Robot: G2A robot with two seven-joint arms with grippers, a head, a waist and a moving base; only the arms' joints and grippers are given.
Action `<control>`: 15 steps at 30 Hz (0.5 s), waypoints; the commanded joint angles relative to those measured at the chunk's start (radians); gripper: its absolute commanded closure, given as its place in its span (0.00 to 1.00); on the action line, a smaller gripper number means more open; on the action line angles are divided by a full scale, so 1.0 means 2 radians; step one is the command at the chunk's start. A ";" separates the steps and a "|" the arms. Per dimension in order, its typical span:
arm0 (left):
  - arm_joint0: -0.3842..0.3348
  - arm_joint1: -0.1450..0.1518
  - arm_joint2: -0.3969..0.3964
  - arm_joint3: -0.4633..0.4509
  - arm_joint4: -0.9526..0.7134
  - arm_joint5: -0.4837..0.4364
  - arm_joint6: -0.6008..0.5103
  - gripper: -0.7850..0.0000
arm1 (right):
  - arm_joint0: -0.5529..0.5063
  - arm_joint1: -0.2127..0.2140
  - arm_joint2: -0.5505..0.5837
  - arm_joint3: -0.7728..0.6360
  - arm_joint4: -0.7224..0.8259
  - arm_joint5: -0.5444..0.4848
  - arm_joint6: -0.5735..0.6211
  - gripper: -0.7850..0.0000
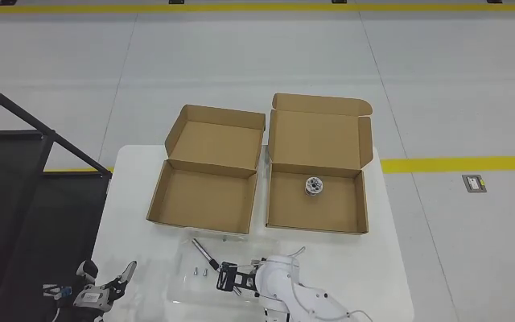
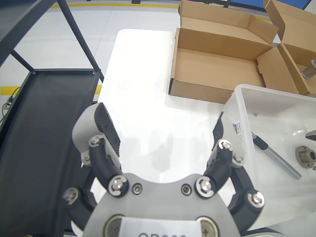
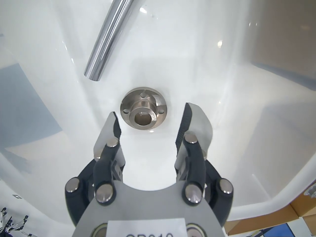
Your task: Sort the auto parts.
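Note:
A clear plastic bin [image 1: 181,294] at the table's front holds a metal flange hub [image 3: 143,111] and a chrome rod [image 3: 111,28] with a black band [image 1: 205,256]. My right gripper [image 3: 150,118] hangs open inside the bin, just short of the hub, nothing between its fingers. In the top view it is the black jaw [image 1: 228,278] on the white arm. My left gripper [image 2: 163,122] is open and empty over the table's front left corner, beside the bin [image 2: 237,99]. Another flanged metal part [image 1: 313,186] lies in the right cardboard box [image 1: 354,217].
The left cardboard box [image 1: 201,201] stands open with its lid up, behind the bin. A black rack [image 2: 37,129] stands off the table's left edge. Two small metal pieces [image 1: 194,271] lie on the bin floor. White tabletop [image 2: 138,75] stretches between the rack and the boxes.

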 commanded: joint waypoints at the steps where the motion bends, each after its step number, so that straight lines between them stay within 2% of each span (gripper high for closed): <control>1: 0.000 0.000 0.000 0.000 0.000 0.000 0.000 0.00 | 0.002 -0.001 0.000 0.004 0.004 -0.004 0.002 0.54; 6: 0.000 0.000 0.000 0.000 0.000 0.000 0.000 0.00 | 0.008 -0.005 -0.003 0.018 0.014 -0.011 0.004 0.55; 10: 0.000 0.000 0.000 0.000 0.000 0.000 0.000 0.00 | 0.014 -0.007 -0.004 0.032 0.021 -0.015 0.001 0.65; 13: 0.000 0.000 0.000 0.000 0.000 0.000 0.000 0.00 | 0.019 -0.009 -0.003 0.043 0.027 -0.017 -0.003 0.87; 14: 0.000 0.000 0.000 0.000 0.000 0.000 0.000 0.00 | 0.020 -0.010 -0.002 0.045 0.028 -0.017 -0.006 1.00; 15: 0.000 0.000 0.000 0.000 0.000 0.000 0.000 0.00 | 0.020 -0.010 0.000 0.043 0.033 -0.022 -0.015 1.00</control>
